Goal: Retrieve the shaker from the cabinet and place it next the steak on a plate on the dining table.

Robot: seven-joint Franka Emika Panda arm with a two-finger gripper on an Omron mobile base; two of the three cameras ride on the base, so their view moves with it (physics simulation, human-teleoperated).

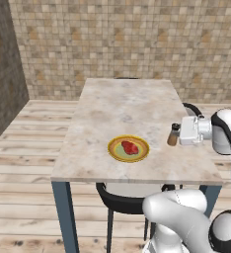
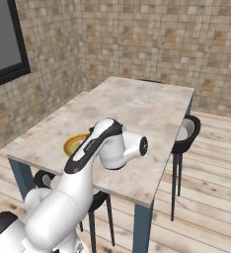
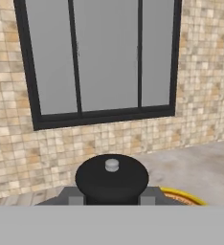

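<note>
Ok, gripper (image 1: 175,134) clamped on shaker (image 1: 173,135), held upright just above dining table (image 1: 127,104), plate (image 1: 129,148) w/ steak (image 1: 130,147) lies to its left, farther from the robot.

The arm (image 2: 83,168) is built of rounded, glossy white shells, joined by dark grey to black bands at the joints. A black stripe is seen along one link, and a round black cap is set into the end of a joint housing. The hand (image 1: 194,130) is formed as a blocky white body, edged in pale grey.
</note>
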